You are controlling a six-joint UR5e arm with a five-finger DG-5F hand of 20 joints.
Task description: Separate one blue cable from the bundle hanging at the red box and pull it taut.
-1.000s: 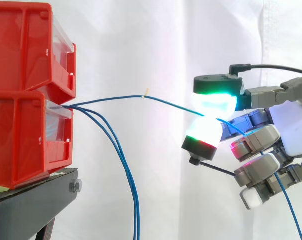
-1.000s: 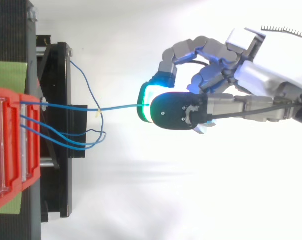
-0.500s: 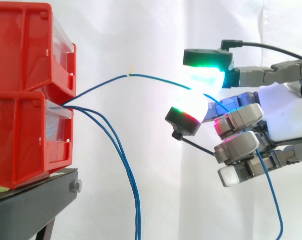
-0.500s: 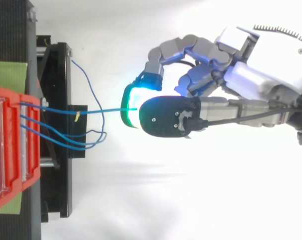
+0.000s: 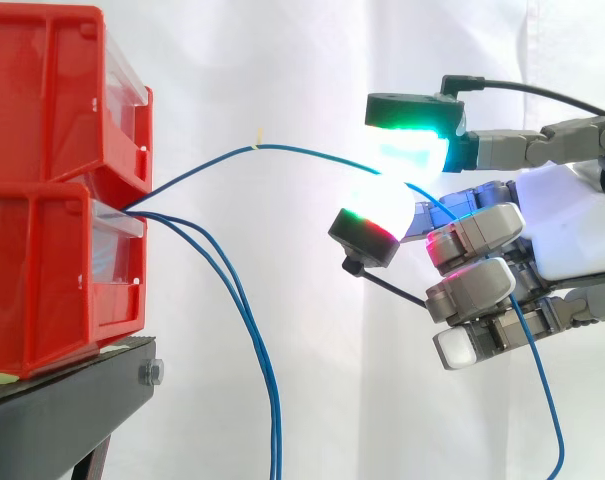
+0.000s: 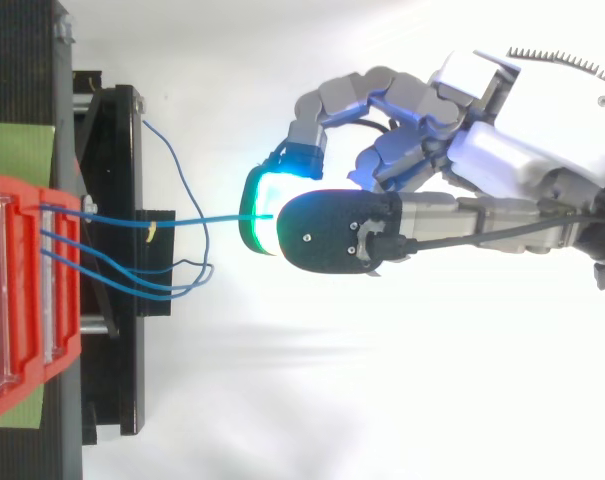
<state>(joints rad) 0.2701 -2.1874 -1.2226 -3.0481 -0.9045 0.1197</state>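
One blue cable (image 5: 282, 150) leaves the lower red bin (image 5: 42, 270) and arcs up and right to my hand (image 5: 572, 235). It rises in a loose upward bow and carries a small pale tag (image 5: 259, 137). Two glowing fingertips (image 5: 412, 150), the upper one green, pinch the cable between them. Its free end hangs down behind the curled fingers to the lower right. In the top view the cable (image 6: 202, 219) runs straight from the bins (image 6: 22, 300) to the hand (image 6: 502, 150). Two more blue cables (image 5: 252, 330) droop from the same bin.
The two stacked red bins sit on a black stand (image 5: 62, 410) at the left. In the top view, loops of the other blue cables (image 6: 172, 280) lie over the stand's edge (image 6: 112, 260). A white curtain hangs behind.
Over the last second the hand moved left toward the bins and slightly up, so the held cable went from nearly straight to an upward bow. Since half a second ago it has barely moved.
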